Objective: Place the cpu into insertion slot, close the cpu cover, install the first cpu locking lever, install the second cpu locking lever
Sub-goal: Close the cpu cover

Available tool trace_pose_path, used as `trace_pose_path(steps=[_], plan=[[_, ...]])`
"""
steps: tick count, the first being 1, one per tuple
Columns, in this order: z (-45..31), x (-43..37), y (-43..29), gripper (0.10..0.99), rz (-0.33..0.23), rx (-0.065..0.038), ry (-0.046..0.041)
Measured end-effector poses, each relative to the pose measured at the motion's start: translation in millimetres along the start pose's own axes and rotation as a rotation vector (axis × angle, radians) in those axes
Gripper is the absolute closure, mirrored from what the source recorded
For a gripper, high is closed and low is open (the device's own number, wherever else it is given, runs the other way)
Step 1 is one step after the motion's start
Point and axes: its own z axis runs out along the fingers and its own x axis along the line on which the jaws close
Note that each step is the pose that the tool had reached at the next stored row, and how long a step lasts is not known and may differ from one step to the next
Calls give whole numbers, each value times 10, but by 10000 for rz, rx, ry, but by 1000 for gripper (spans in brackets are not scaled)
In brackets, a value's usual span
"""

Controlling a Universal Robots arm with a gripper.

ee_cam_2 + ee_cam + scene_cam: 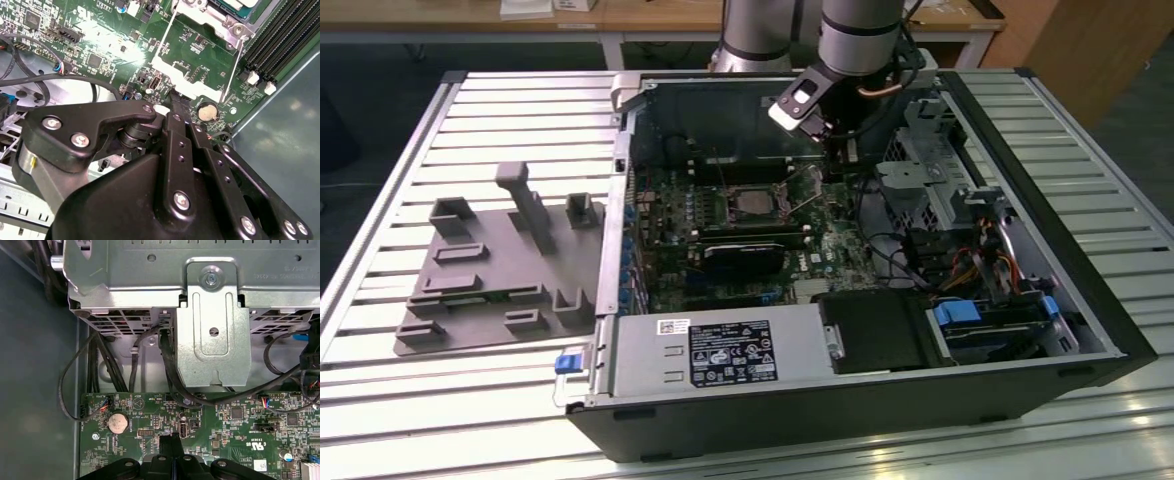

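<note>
Since the cpu cover [175, 72] stands raised beside the cpu [750, 204], I'd centre the gripper [176, 97], pinched closed and empty, on the cover's edge; push slowly.

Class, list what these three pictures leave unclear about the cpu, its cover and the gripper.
The cpu: second wrist view, mostly cut off by the picture's edge.
One edge of the cpu cover: same view, behind the gripper.
Whether the cpu sits flush: exterior view, too small.
Where the black cables end: first wrist view, behind the metal bracket.
</note>
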Motion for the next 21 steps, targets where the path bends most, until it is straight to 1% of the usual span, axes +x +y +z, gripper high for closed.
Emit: trace_pose_path(steps=[4, 6, 9, 11, 12, 13, 14, 17, 18, 21], plan=[[1, 0, 0, 984, 1, 0, 3], [2, 0, 0, 984, 2, 17, 13], [3, 0, 0, 984, 3, 114, 9], [5, 0, 0, 984, 4, 233, 5], [6, 0, 0, 984, 5, 308, 2], [7, 0, 0, 984, 6, 405, -1], [8, 0, 1, 984, 7, 529, -6], [14, 0, 4, 984, 11, 990, -22], [16, 0, 5, 984, 13, 1169, -28], [20, 0, 8, 984, 16, 1576, -43]])
